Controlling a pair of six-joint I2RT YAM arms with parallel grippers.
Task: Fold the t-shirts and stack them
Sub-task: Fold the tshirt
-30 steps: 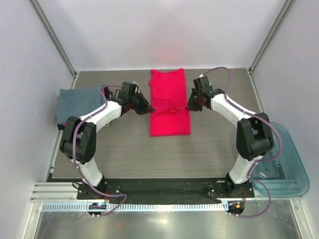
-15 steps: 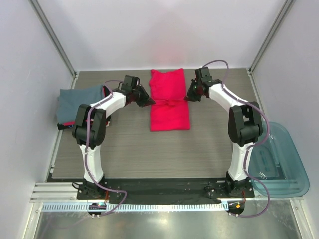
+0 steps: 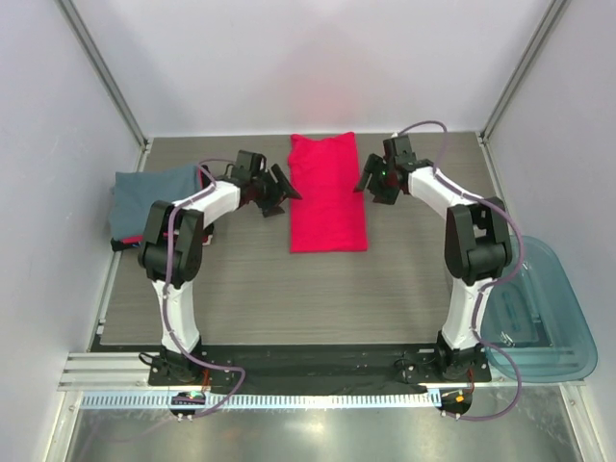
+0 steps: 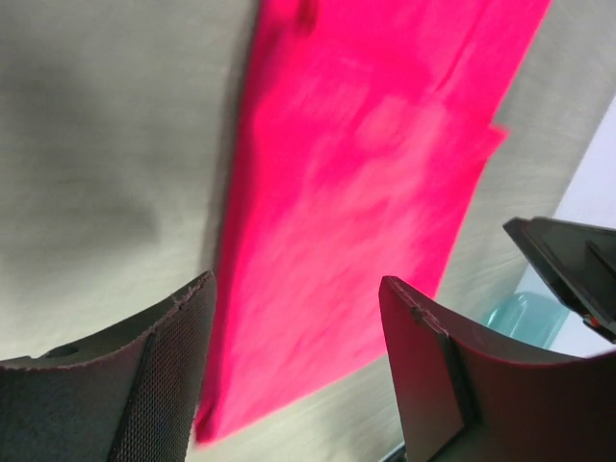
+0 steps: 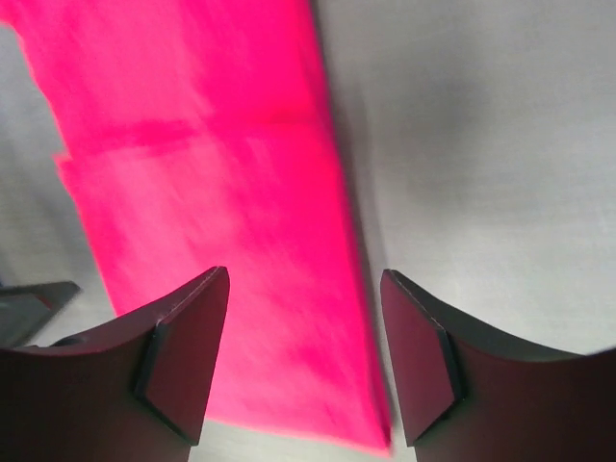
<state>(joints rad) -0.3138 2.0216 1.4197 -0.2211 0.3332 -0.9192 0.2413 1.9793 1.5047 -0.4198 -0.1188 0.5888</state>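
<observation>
Red-pink t-shirt [image 3: 328, 192] folded flat mid-table; left gripper [image 3: 282, 191], right gripper [image 3: 369, 188] flank it, jaws wide, empty.

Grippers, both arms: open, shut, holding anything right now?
Left gripper: open, holding nothing, at the pink tee's edge.
Right gripper: open, holding nothing, at the tee's opposite edge.

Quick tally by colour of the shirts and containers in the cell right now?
Red-pink t-shirt: 1
Blue-grey t-shirt: 1
Red t-shirt: 1
Black t-shirt: 1
Teal tub: 1
Total: at least 5. I cannot tell whether more cloth than the red and black lies under the blue-grey one.
</observation>
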